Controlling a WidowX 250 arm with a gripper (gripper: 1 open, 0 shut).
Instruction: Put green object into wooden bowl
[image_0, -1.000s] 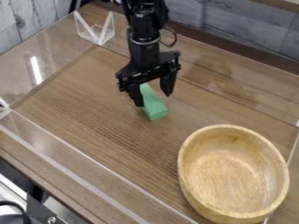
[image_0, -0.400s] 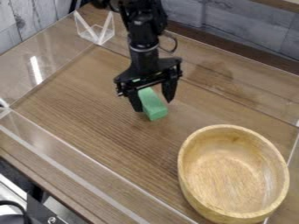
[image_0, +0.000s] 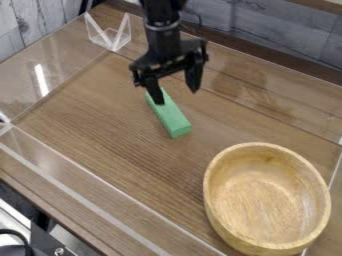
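My gripper (image_0: 170, 82) hangs wide open w/ nothing in it, just above the block (image_0: 168, 117) lying flat on the counter (image_0: 94, 140), which looks light, stiff, prob not slippery, so I'd pinch its long sides mid-way.

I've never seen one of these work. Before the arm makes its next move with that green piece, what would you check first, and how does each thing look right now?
1. Hand open: ok, the jaws stand wide apart.
2. Hand holding the green block: not ok, the block lies flat on the table.
3. Hand lined up over the block: ok, roughly above its far end.
4. Wooden bowl empty and upright: ok.
5. Path from block to bowl free: ok, only bare tabletop between them.
6. Hand touching the block: cannot tell from this angle.
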